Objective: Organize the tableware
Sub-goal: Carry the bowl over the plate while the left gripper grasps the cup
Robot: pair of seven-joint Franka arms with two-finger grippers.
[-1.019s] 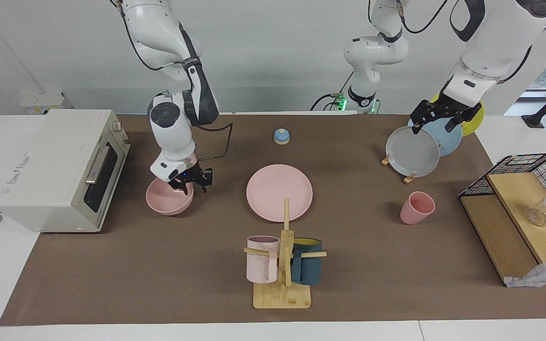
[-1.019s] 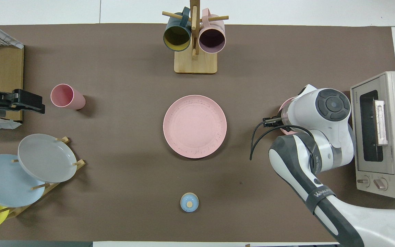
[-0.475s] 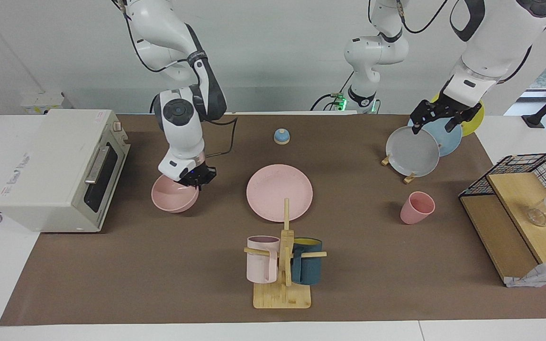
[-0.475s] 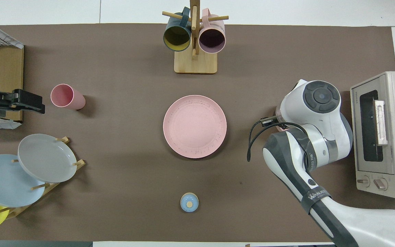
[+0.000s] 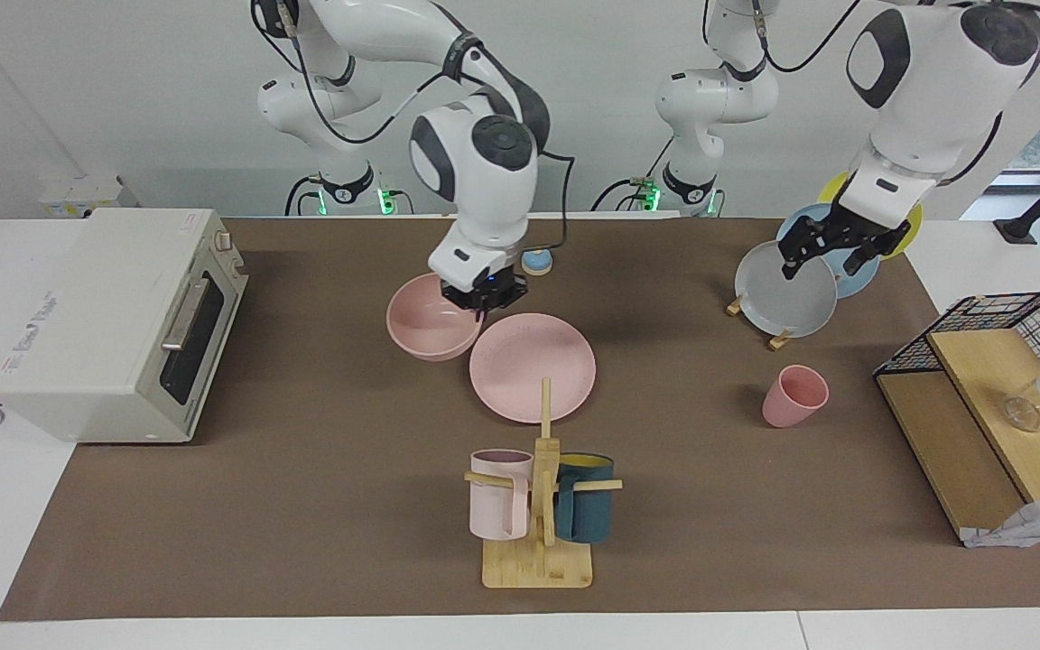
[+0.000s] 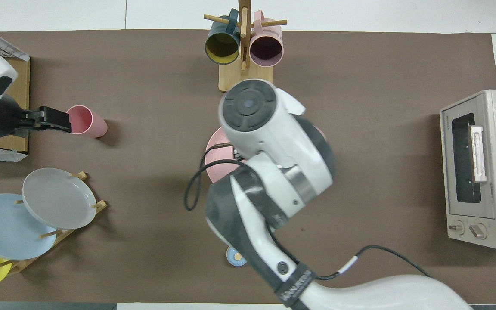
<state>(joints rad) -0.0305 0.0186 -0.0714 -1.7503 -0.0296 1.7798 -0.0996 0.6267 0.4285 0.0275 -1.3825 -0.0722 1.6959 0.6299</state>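
My right gripper (image 5: 482,296) is shut on the rim of the pink bowl (image 5: 430,329) and holds it in the air, tilted, over the table beside the pink plate (image 5: 533,368). The bowl's edge overlaps the plate's rim on the right arm's side. In the overhead view the right arm covers the bowl and most of the plate (image 6: 214,160). The pink cup (image 5: 793,395) stands upright toward the left arm's end. My left gripper (image 5: 822,264) is open and empty, raised over the table; in the overhead view it (image 6: 60,122) lies just beside the cup (image 6: 85,122).
A toaster oven (image 5: 114,316) stands at the right arm's end. A wooden mug tree (image 5: 538,515) holds a pale pink and a teal mug. A rack (image 5: 778,341) holds grey, blue and yellow plates. A small blue bell (image 5: 535,260) and a wire shelf (image 5: 980,397) also stand here.
My right gripper has lifted the pink bowl from beside the toaster oven and carried it to the pink plate's edge. My left gripper has shifted slightly toward the pink cup.
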